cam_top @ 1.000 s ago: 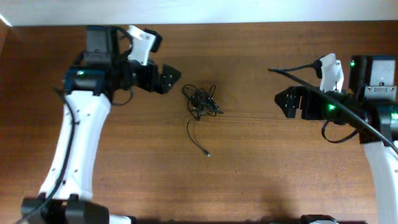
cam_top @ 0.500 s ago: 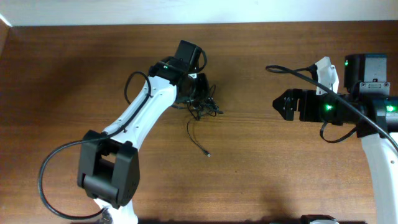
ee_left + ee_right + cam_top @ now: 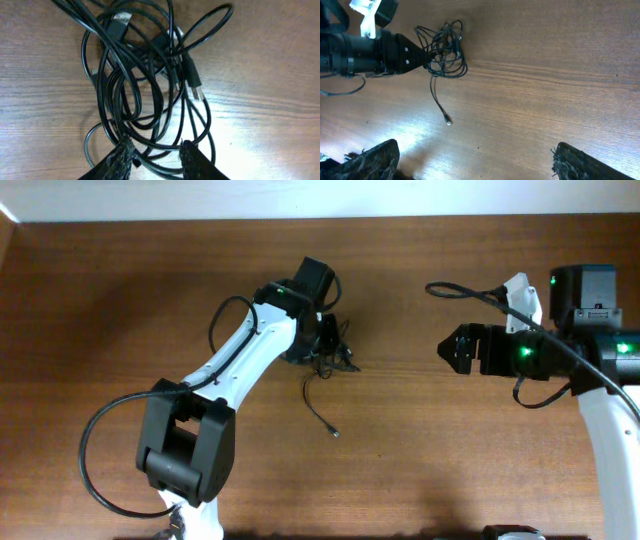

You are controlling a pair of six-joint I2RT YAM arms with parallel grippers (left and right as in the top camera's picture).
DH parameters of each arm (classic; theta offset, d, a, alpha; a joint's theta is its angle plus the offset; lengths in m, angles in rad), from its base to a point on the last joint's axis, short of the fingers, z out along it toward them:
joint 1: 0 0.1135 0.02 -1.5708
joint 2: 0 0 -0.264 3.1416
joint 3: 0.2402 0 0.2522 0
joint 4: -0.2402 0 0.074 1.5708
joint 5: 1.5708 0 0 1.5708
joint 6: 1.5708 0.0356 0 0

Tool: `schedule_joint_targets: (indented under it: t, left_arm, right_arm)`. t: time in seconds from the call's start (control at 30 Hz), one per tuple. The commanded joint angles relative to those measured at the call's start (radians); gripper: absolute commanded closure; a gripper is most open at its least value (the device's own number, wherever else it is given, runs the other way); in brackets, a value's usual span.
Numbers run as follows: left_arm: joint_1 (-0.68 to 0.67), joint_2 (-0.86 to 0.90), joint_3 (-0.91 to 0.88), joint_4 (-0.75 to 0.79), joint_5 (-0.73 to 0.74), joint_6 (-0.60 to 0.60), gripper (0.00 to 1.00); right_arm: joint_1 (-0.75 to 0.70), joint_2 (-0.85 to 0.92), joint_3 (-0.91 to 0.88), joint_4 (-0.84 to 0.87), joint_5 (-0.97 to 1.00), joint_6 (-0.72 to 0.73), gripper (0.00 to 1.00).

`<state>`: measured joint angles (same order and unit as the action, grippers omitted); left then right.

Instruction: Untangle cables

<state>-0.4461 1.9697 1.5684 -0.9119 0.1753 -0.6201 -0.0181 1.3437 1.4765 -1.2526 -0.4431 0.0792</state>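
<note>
Wooden table (image 3: 120,300), left arm (image 3: 240,365) outstretched, left claw (image 3: 157,159) closing on cables (image 3: 150,75); right claw (image 3: 447,350) released.

Overhead top-down; L wrist near, R far, all share cables (image 3: 442,50).

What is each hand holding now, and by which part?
The left hand holds nothing yet; it is closing on the loops at the edge of the tangle. The right hand is open and holds nothing.

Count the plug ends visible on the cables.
3: a silver plug at the top of the left wrist view, a black plug right of centre there, and a loose tail end trailing from the tangle. Others may be hidden.
</note>
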Motion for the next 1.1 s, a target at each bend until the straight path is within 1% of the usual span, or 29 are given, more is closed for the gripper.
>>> schedule_joint_targets:
  t: [0.0, 0.1, 0.2, 0.23, 0.27, 0.33, 0.43, 0.47, 0.53, 0.57, 0.6, 0.63, 0.7, 0.77, 0.8, 0.83, 0.9, 1.0, 1.07]
  left_arm:
    - [-0.006, 0.014, 0.005, -0.008, -0.015, 0.064, 0.66]
    - [-0.006, 0.03, -0.031, 0.014, -0.023, 0.064, 0.73]
    - [-0.006, 0.089, -0.031, 0.03, -0.023, 0.065, 0.83]
    - [-0.006, 0.098, -0.031, 0.037, -0.023, 0.064, 0.88]
    - [-0.006, 0.104, -0.031, 0.045, -0.023, 0.064, 0.99]
    - [0.0, 0.1, -0.015, 0.05, -0.023, 0.069, 1.0]
    - [0.029, 0.046, 0.1, -0.027, 0.005, 0.182, 1.0]
    - [0.043, 0.019, 0.147, -0.056, 0.057, 0.243, 1.0]
    - [0.073, -0.027, 0.233, -0.107, 0.238, 0.357, 1.0]
    - [0.085, -0.043, 0.261, -0.122, 0.344, 0.401, 1.0]
    - [0.097, -0.056, 0.269, -0.122, 0.485, 0.441, 1.0]
    - [0.103, -0.059, 0.269, -0.125, 0.585, 0.477, 1.0]
    - [0.121, -0.059, 0.269, -0.142, 0.733, 0.542, 1.0]
    - [0.143, -0.059, 0.269, -0.15, 0.811, 0.57, 1.0]
    - [0.162, -0.059, 0.269, -0.153, 0.834, 0.57, 1.0]
    - [0.18, -0.059, 0.269, -0.156, 0.878, 0.57, 1.0]
    - [0.21, -0.059, 0.269, -0.155, 0.939, 0.573, 1.0]
    - [0.243, -0.059, 0.269, -0.16, 1.02, 0.572, 1.0]
    - [0.246, -0.059, 0.269, -0.153, 1.104, 0.568, 1.0]
  right_arm:
    - [-0.002, 0.008, 0.014, 0.0, 0.01, 0.003, 0.01]
    - [-0.002, 0.011, 0.014, -0.001, 0.009, 0.003, 0.01]
    - [-0.002, 0.012, 0.014, 0.0, 0.01, 0.003, 0.01]
    - [-0.002, 0.013, 0.014, 0.0, 0.01, 0.003, 0.01]
    - [-0.002, 0.017, 0.014, -0.001, 0.01, 0.003, 0.01]
    - [-0.002, 0.028, 0.014, -0.001, 0.009, 0.003, 0.01]
    - [-0.002, 0.044, 0.014, 0.001, 0.003, 0.006, 0.01]
    - [-0.002, 0.047, 0.014, 0.003, -0.011, 0.006, 0.01]
    - [-0.002, 0.053, 0.014, 0.019, -0.079, 0.006, 0.0]
    - [0.0, 0.055, 0.014, 0.028, -0.116, 0.007, 0.02]
    - [0.001, 0.056, 0.014, 0.043, -0.13, 0.047, 0.03]
    - [0.008, 0.056, 0.014, 0.058, -0.13, 0.077, 0.04]
    - [0.047, 0.056, 0.014, 0.092, -0.129, 0.105, 0.04]
    - [0.092, 0.056, 0.014, 0.135, -0.127, 0.145, 0.05]
    - [0.116, 0.057, 0.014, 0.159, -0.112, 0.172, 0.08]
    - [0.141, 0.061, 0.014, 0.169, -0.058, 0.228, 0.09]
    - [0.163, 0.073, 0.014, 0.169, 0.009, 0.278, 0.09]
    - [0.176, 0.142, 0.014, 0.18, 0.01, 0.297, 0.19]
    - [0.177, 0.197, 0.014, 0.18, 0.002, 0.297, 0.21]
